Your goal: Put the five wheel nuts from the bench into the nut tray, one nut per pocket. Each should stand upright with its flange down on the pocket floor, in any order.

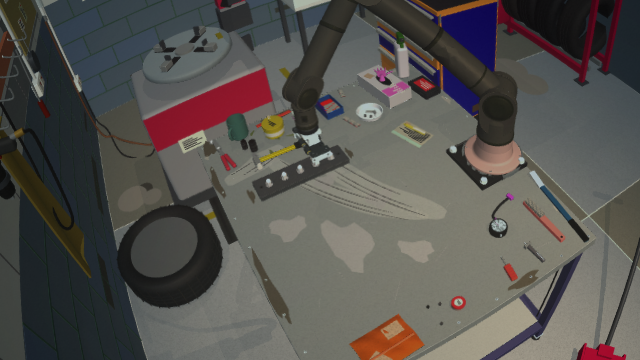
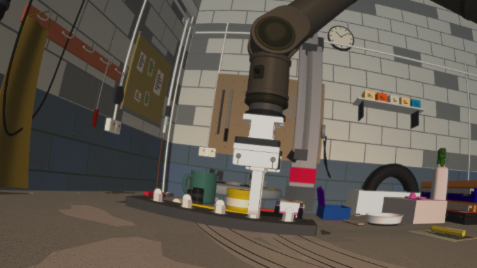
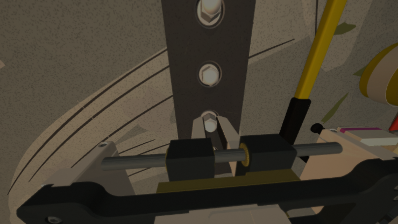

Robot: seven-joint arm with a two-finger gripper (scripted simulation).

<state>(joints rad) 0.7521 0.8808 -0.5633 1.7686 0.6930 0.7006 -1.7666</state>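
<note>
Several pale wheel nuts stand upright in the pockets of the dark nut tray (image 1: pixel 301 172), which lies on the bench in front of the red machine. One nut (image 1: pixel 268 183) is at the tray's left end, another (image 2: pixel 288 213) at its right end. My gripper (image 3: pixel 210 125) is down at the tray, its fingers closed on either side of a wheel nut (image 3: pixel 209 124) that sits low over a pocket. In the second side camera the fingers (image 2: pixel 255 213) hide this nut.
Behind the tray stand a green mug (image 1: pixel 237 127), a yellow tape roll (image 1: pixel 273 127) and a yellow-handled tool (image 1: pixel 276 153). A blue box (image 1: pixel 329 106), a white bowl (image 1: pixel 369 111) and a tissue box (image 1: pixel 383 85) lie further right. The robot base (image 1: pixel 486 157) is on the right.
</note>
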